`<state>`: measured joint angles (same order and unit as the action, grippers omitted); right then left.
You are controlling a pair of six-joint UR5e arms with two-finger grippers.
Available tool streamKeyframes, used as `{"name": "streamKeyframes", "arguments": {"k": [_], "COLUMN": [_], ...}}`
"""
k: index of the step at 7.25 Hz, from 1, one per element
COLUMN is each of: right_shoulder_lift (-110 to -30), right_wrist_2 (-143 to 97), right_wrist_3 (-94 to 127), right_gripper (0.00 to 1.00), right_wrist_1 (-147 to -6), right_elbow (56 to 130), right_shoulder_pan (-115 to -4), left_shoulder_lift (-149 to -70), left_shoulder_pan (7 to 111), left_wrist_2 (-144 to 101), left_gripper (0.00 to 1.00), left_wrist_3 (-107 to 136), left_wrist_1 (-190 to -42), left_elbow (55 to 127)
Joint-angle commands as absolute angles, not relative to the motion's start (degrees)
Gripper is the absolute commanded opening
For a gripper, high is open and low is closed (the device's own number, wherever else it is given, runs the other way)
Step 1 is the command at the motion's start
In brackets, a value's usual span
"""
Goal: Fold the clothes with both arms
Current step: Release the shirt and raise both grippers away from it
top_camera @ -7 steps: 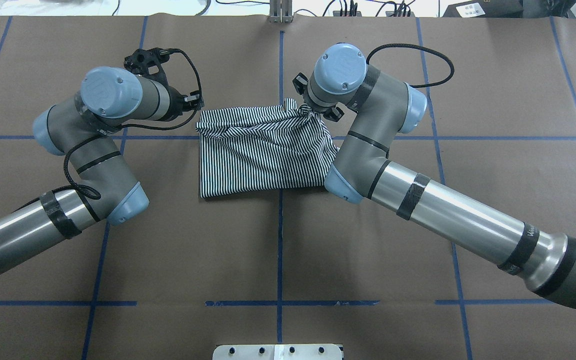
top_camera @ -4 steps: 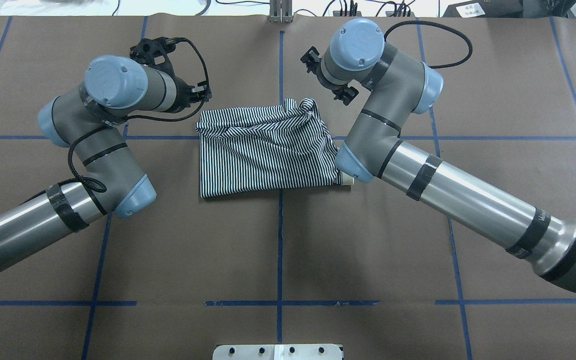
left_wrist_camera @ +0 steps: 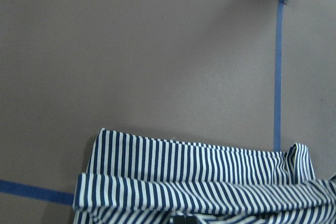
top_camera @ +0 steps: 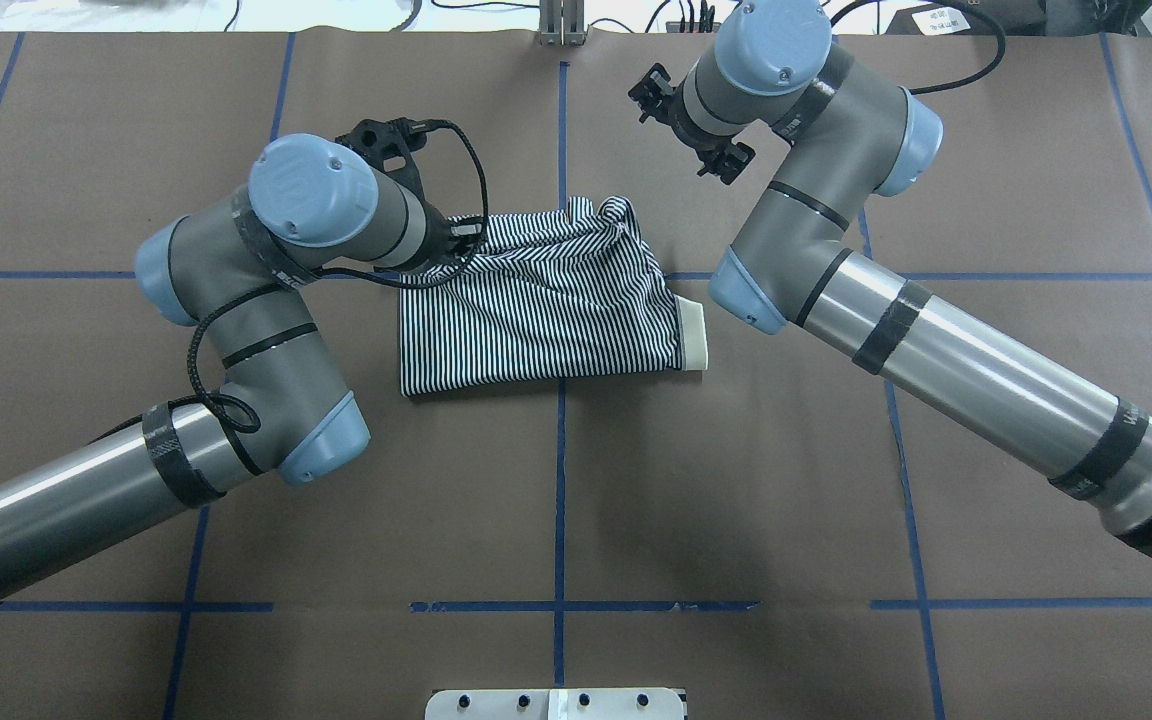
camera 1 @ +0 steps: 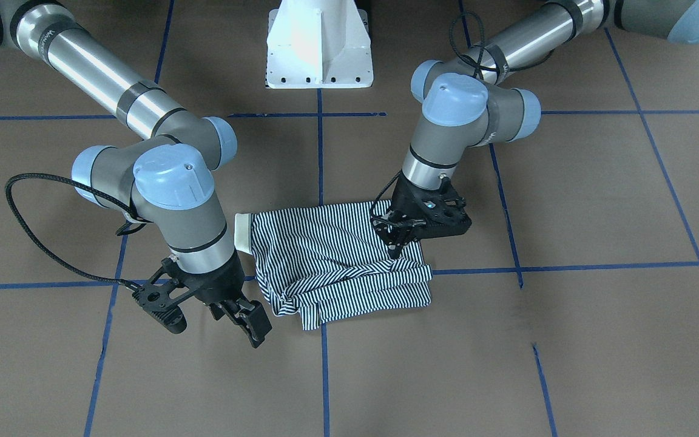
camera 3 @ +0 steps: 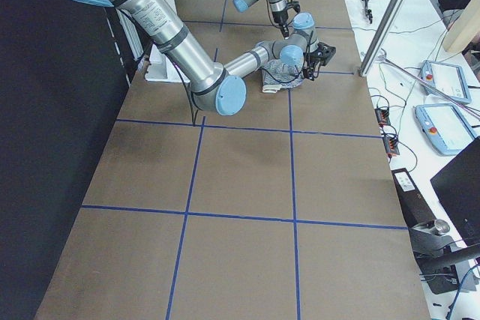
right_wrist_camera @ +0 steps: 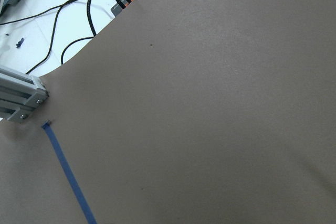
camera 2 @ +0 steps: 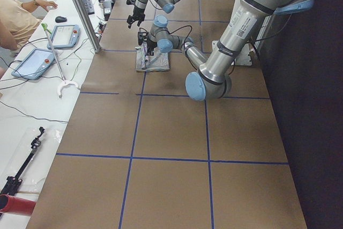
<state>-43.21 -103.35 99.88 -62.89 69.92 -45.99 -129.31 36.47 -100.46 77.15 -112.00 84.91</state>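
The striped shirt [top_camera: 536,300] lies folded into a rough rectangle at the table's middle, its cream collar [top_camera: 696,338] sticking out on the right side. From the front, the shirt [camera 1: 325,255] shows a rumpled fold along its far edge. My left gripper [camera 1: 394,250] points down with its fingers together, tips above the shirt's far-left corner; under the wrist, the left gripper [top_camera: 458,238] is mostly hidden. The left wrist view shows the shirt [left_wrist_camera: 199,182] close below. My right gripper [camera 1: 243,318] hangs open and empty beyond the shirt's far-right corner; the right gripper [top_camera: 688,125] is above bare table.
Brown paper with blue tape lines covers the table [top_camera: 556,500]. The white pedestal [camera 1: 319,48] stands at the robot's side. Beyond the far edge are an aluminium post [top_camera: 561,25], cables and tablets [camera 2: 32,63], with a person's arm [camera 2: 16,20] nearby.
The right gripper let go of the shirt's far-right corner and drew off toward the far edge. The left arm swung right, over the shirt's far-left corner. The collar is now uncovered.
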Motion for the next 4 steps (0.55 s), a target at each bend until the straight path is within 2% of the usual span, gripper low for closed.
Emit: {"name": "streamKeyframes", "arguments": {"k": [1, 4], "right_shoulder_lift": [-45.61, -47.37], "right_wrist_2": [-104.41, -104.41], "right_wrist_3": [99.49, 99.49], "right_gripper": [1.0, 1.0], "right_wrist_1": [-62.84, -62.84], "right_elbow": [73.2, 74.53], "right_shoulder_pan": [-46.05, -45.97], "left_shoulder_lift": [-131.12, -135.17], "left_shoulder_pan": [34.72, 34.89], "left_wrist_2": [-100.55, -98.63], "left_gripper": [0.0, 0.0], "left_wrist_3": [71.12, 67.52], "left_wrist_1": [-109.68, -110.74], "left_elbow": [81.94, 74.9]}}
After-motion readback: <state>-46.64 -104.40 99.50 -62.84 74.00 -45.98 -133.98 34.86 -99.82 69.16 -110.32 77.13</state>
